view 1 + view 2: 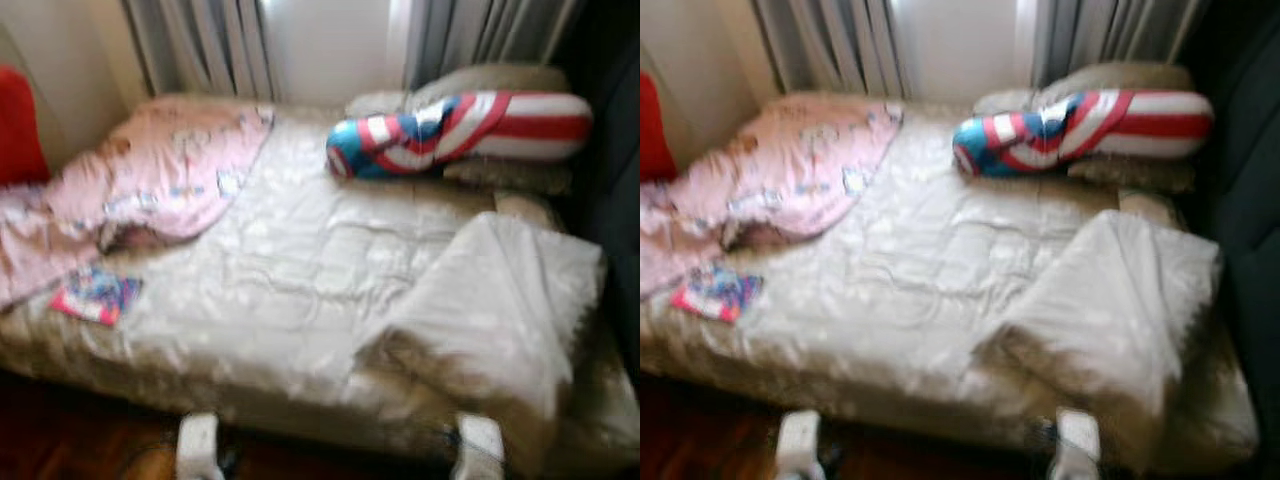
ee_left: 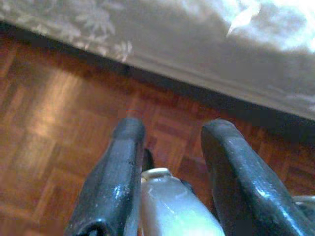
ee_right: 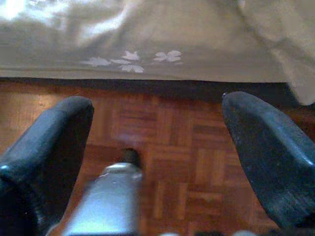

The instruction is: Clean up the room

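While I stand at the bed (image 1: 300,300), striped bolster (image 1: 460,132) lengthwise across its head, both grippers (image 2: 172,132) (image 3: 157,118) spread, empty, above parquet (image 3: 167,147).

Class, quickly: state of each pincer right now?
Left pincer: open, holding nothing, over the parquet floor.
Right pincer: open wide, holding nothing, by the bed's edge.

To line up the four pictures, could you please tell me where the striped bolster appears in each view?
Left eye: striped bolster upper right, at the bed's head, below the curtains.
Right eye: same place, slightly further left.
Left wrist: not in it; parquet and bed edge.
Right wrist: not in it; parquet and bed edge.
Shared landmark: the bed's pale floral cover.
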Available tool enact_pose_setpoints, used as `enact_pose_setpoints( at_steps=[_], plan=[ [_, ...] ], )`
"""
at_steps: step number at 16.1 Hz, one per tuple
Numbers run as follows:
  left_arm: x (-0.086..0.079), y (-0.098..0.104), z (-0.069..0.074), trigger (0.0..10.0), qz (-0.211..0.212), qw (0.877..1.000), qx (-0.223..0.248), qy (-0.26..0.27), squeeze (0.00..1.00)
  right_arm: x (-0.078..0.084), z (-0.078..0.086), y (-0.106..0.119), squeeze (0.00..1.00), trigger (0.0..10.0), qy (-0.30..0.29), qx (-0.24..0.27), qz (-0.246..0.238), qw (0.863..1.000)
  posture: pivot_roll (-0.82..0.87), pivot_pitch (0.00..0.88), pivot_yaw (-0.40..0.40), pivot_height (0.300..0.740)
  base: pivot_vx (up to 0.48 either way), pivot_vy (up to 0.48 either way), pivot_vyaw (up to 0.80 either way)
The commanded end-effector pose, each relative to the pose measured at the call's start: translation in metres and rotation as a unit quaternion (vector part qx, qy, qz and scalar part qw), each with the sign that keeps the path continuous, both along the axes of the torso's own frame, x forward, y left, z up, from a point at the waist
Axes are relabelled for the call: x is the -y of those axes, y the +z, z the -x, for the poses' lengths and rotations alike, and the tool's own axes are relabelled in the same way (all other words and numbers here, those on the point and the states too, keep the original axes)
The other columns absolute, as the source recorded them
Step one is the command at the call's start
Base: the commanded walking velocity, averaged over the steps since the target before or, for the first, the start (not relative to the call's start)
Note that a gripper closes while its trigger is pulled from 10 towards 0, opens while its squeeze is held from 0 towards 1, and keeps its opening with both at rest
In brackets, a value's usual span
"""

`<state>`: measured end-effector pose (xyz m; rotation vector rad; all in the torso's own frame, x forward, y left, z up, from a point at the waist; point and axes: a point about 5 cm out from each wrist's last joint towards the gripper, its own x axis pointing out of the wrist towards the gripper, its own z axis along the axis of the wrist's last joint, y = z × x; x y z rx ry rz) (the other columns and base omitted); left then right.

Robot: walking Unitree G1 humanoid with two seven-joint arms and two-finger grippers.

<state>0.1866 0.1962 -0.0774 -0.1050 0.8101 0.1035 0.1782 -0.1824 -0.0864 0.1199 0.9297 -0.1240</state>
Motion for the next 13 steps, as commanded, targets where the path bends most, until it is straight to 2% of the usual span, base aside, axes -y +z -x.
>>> enact_pose_setpoints(
  at_steps=[1,4,13],
  plan=[
    [0.0047,0.0001,-0.0022,10.0,0.005,1.0,-0.001,-0.003,0.0,0.0078,0.0036,-0.0008,0.0,10.0,-0.011,-0.006,0.006,1.0,0.01,0.015,-0.017,0.74,0.0,-0.292,-0.78],
    [0.0047,0.0004,-0.0029,10.0,0.005,1.0,0.0,0.001,0.0,0.0087,0.0024,-0.0001,0.0,10.0,-0.009,-0.004,0.008,1.0,0.02,0.021,-0.02,0.74,0.0,-0.283,-0.66],
    [0.0042,-0.0002,-0.002,10.0,0.006,1.0,-0.002,0.018,0.0,0.0077,0.0022,0.0,0.0,10.0,-0.006,0.0,0.006,1.0,0.02,0.03,-0.022,0.74,0.0,0.0,0.0]
  ],
)
